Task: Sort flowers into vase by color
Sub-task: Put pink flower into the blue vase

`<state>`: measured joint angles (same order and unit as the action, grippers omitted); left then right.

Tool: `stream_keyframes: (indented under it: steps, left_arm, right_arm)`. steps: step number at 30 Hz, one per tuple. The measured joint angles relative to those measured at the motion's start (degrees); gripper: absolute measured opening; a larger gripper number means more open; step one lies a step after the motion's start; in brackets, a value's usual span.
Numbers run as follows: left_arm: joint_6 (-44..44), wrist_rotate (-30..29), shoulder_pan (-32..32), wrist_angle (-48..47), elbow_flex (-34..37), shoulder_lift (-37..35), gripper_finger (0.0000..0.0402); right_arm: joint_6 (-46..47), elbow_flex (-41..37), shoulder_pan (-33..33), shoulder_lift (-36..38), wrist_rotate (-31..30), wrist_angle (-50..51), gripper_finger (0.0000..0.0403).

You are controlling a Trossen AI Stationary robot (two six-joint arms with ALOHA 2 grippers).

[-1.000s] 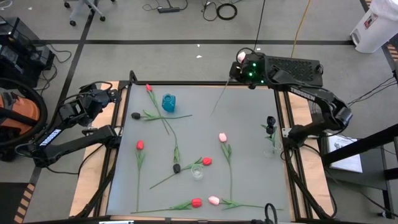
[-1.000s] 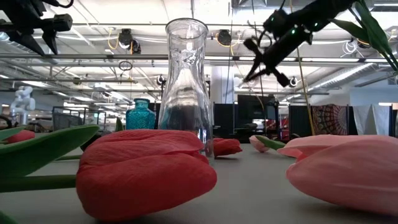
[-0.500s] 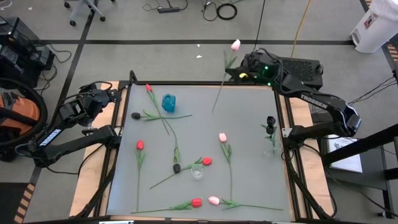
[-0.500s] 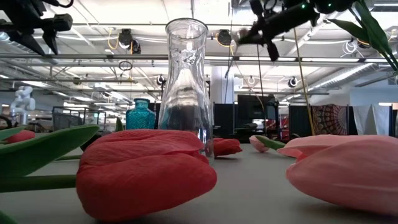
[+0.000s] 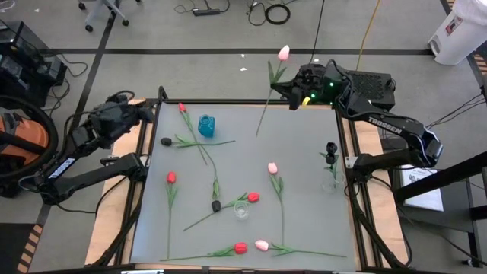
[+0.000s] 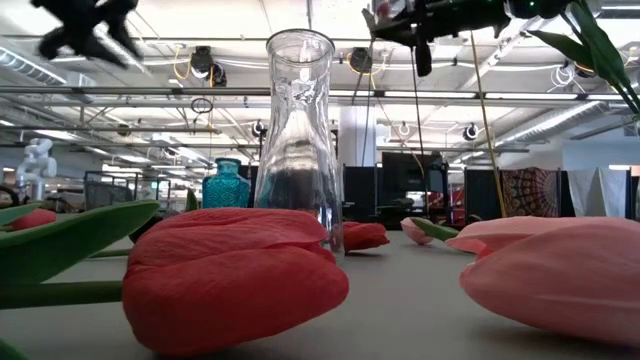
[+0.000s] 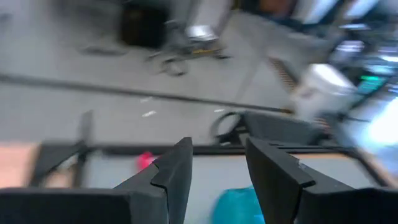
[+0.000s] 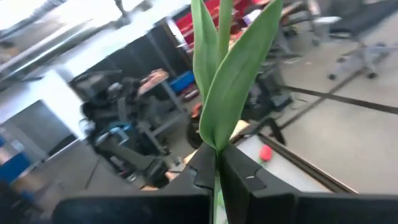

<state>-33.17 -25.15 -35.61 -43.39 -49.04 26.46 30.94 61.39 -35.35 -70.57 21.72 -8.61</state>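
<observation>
My right gripper is up over the table's far edge, shut on a pink tulip whose long leaves rise past the fingers. My left gripper stands open in the air at the far left corner, holding nothing. Red, pink and black flowers lie flat on the table, among them a red one, a black one and a pink one. A teal vase stands far left and a clear vase near the middle. Another clear vase at the right edge holds a black flower. My right gripper pinches the tulip's stem between its two fingers, just below where the leaves spring out. The fingers come about level from the table's right and lie across the stem. The tulip stands roughly upright, head up, its lower stem hanging below the fingers.
The table's black frame runs along the far edge under my right gripper. Cables and a white bin are on the floor beyond. In the low view a red tulip and a pink one lie close in front of the clear vase.
My right gripper has risen and rolled over the far edge. The pink tulip has risen with the gripper, and its head is still out beyond the far edge. My left gripper has tipped upward and risen a little, staying open.
</observation>
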Motion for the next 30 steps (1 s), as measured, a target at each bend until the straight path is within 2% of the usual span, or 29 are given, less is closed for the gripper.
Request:
stream_keyframes:
  steps: [6,10,14,21,30]
  left_arm:
    - [9.62,12.30,0.02,13.51,0.02,0.00,0.0157]
    - [9.65,18.45,0.02,19.43,0.01,0.66,0.0157]
    - [7.71,26.46,0.02,24.71,0.02,2.82,0.0157]
    - [3.48,39.41,0.02,36.04,0.00,11.80,0.0157]
    - [1.91,46.27,2.57,50.79,-0.85,25.38,0.0157]
  right_arm:
    - [-3.21,0.00,1.12,-0.02,7.76,-0.65,0.0004]
    - [-3.58,0.00,2.36,-0.02,10.96,-0.75,0.0004]
    - [-3.90,0.00,3.48,-0.02,11.68,-1.39,0.0004]
    - [-5.31,0.04,4.14,-0.02,11.68,-2.87,0.0004]
    - [-4.75,0.04,4.30,-0.02,11.68,-2.79,0.0004]
